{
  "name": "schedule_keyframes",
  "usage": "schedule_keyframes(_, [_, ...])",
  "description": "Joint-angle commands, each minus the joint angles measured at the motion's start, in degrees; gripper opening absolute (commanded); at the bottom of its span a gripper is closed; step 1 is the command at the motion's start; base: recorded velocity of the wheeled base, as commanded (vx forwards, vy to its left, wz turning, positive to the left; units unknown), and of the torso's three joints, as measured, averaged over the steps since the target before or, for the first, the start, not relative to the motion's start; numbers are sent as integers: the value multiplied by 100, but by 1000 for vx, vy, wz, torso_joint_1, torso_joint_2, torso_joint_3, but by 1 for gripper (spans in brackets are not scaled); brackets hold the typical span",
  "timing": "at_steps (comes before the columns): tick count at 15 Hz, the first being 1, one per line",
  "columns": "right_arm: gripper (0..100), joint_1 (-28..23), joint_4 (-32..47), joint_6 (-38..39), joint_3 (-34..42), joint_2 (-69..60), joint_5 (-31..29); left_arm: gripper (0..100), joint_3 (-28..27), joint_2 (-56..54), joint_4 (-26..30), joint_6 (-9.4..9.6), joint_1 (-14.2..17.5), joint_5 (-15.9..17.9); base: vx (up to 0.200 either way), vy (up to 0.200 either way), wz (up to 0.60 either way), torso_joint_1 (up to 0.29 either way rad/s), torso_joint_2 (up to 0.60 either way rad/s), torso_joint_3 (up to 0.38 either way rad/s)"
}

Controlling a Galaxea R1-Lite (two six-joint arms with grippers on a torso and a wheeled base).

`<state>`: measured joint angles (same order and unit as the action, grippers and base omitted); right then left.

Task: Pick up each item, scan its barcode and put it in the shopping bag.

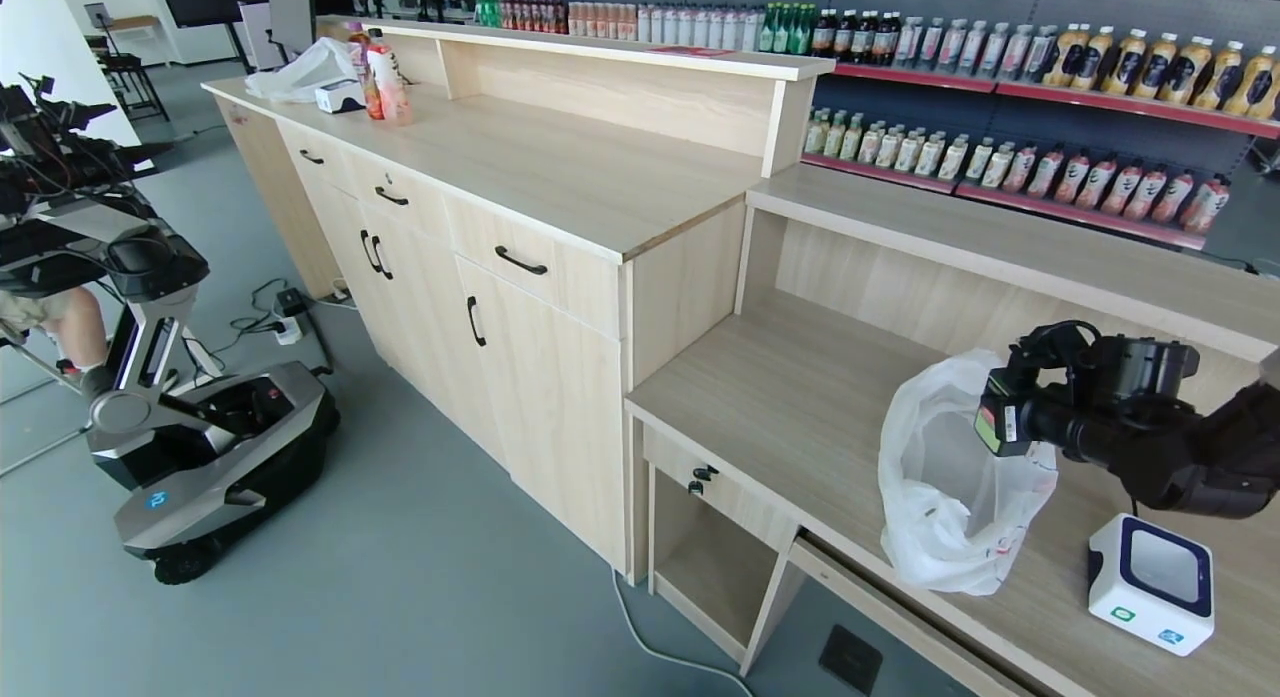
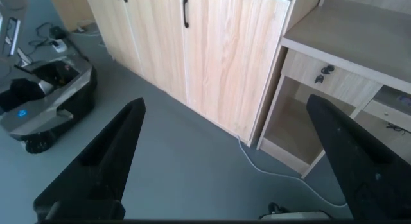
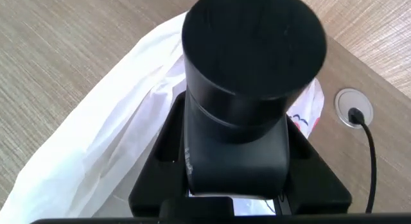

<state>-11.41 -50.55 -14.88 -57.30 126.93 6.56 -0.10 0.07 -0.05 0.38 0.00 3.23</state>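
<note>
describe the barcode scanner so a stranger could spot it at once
Start at the low wooden desk right of the cabinets. Beside the white shopping bag, near the front edge, sits the scanner: a small white cube with a dark-rimmed window, rigid where the bag is crumpled.

The shopping bag (image 1: 940, 497) is translucent white with red print. The canister (image 3: 253, 70) is black; the scanner (image 1: 1150, 582) is white, its window navy.
</note>
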Motion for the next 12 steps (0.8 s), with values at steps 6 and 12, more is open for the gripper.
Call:
schedule_keyframes(6, [0, 25, -209, 56, -519, 816, 285, 100, 1, 1, -4, -3, 0, 2, 0, 0, 0, 0, 0, 0])
schedule_keyframes(12, [0, 130, -447, 3, -801, 1264, 487, 100, 1, 1, -4, -3, 0, 2, 0, 0, 0, 0, 0, 0])
